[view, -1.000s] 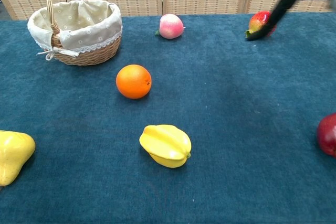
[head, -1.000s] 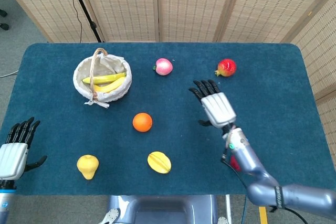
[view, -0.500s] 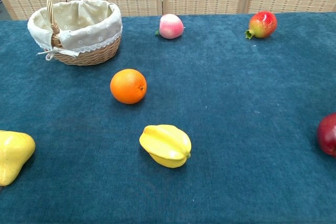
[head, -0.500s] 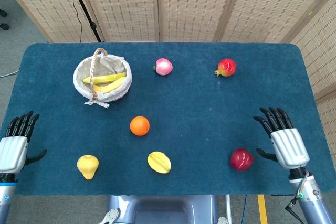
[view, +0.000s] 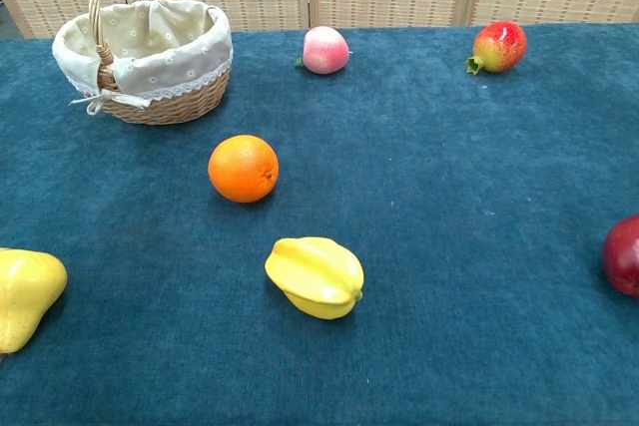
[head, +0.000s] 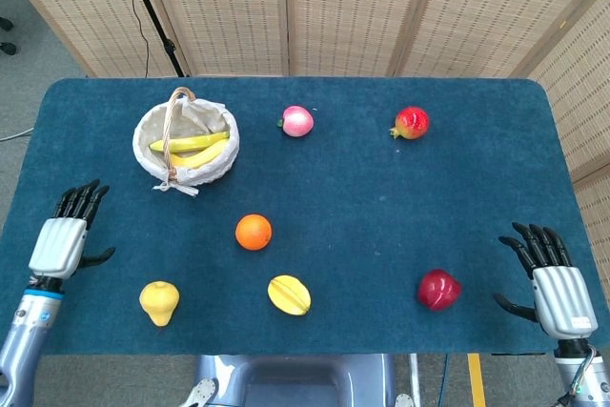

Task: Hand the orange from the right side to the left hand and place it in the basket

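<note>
The right hand's part of the task looks done from where I stand. The orange point(head: 254, 232) sits on the table point(head: 381, 188), well apart from both hands. It lies far off to the inner side of the right hand point(head: 556, 284), past the dark red apple point(head: 438, 289) that rests near that hand's thumb side. The right hand hovers at the table's near corner with its fingers spread, holding nothing. The left hand point(head: 65, 236) waits at the opposite near edge, fingers also apart and empty; the orange is off to its inner side, and the basket point(head: 184, 148) stands beyond its fingertips, a little inward.

The basket already holds bananas point(head: 191, 148), but no orange. So the rest remains, as I judge it: the left hand must reach for the orange and grip it, and then lower it into the basket beside the bananas.
</note>
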`<state>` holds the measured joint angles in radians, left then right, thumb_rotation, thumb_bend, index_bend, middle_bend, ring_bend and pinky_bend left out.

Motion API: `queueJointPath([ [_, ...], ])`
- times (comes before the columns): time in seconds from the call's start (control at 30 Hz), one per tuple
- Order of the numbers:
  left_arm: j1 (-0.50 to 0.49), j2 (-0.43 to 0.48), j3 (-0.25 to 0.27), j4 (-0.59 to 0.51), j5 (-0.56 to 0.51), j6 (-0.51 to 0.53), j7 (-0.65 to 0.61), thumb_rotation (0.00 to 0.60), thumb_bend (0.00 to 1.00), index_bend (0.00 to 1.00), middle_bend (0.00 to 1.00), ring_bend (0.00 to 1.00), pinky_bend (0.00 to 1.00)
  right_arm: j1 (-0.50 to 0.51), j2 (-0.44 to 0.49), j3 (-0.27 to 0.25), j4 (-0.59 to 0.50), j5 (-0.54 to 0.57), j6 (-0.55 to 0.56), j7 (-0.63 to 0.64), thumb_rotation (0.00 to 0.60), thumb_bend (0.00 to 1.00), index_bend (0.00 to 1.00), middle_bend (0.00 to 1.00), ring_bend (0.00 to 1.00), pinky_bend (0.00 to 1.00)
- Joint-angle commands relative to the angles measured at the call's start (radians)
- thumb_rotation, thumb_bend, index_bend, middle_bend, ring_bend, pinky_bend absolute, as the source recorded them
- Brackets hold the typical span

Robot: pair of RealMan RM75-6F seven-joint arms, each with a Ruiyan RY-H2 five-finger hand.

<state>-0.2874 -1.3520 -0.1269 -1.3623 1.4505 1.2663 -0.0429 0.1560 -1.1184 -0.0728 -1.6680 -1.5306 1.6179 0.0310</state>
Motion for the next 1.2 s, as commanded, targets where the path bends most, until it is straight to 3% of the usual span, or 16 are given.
queueJointPath([
  [0.03, -0.068, -0.069, -0.02, 0.04, 0.012, -0.054, -0.019, 0.6, 0.16, 0.0, 0.0, 0.0, 0.05, -0.014, -0.006, 0.003, 0.008, -0.014, 0.008, 0.021, 0.6, 0.0, 0.22, 0.12, 0.09, 0.06],
  [0.2, -0.113, -0.116, -0.024, -0.015, 0.035, -0.068, 0.031, 0.6, 0.16, 0.0, 0.0, 0.0, 0.05, -0.029, -0.016, 0.009, 0.015, -0.027, 0.017, 0.046, 0.6, 0.0, 0.22, 0.12, 0.09, 0.06],
  [0.53, -0.137, -0.122, 0.002, -0.262, 0.055, -0.046, 0.242, 0.6, 0.16, 0.0, 0.0, 0.0, 0.05, -0.058, -0.012, 0.038, 0.04, -0.038, 0.023, 0.112, 0.6, 0.0, 0.22, 0.12, 0.09, 0.07],
  [1.2, -0.241, -0.281, -0.018, -0.142, -0.033, -0.155, 0.256, 0.6, 0.16, 0.0, 0.0, 0.0, 0.05, -0.097, 0.001, 0.069, 0.046, -0.088, 0.051, 0.17, 0.6, 0.0, 0.22, 0.12, 0.1, 0.07],
])
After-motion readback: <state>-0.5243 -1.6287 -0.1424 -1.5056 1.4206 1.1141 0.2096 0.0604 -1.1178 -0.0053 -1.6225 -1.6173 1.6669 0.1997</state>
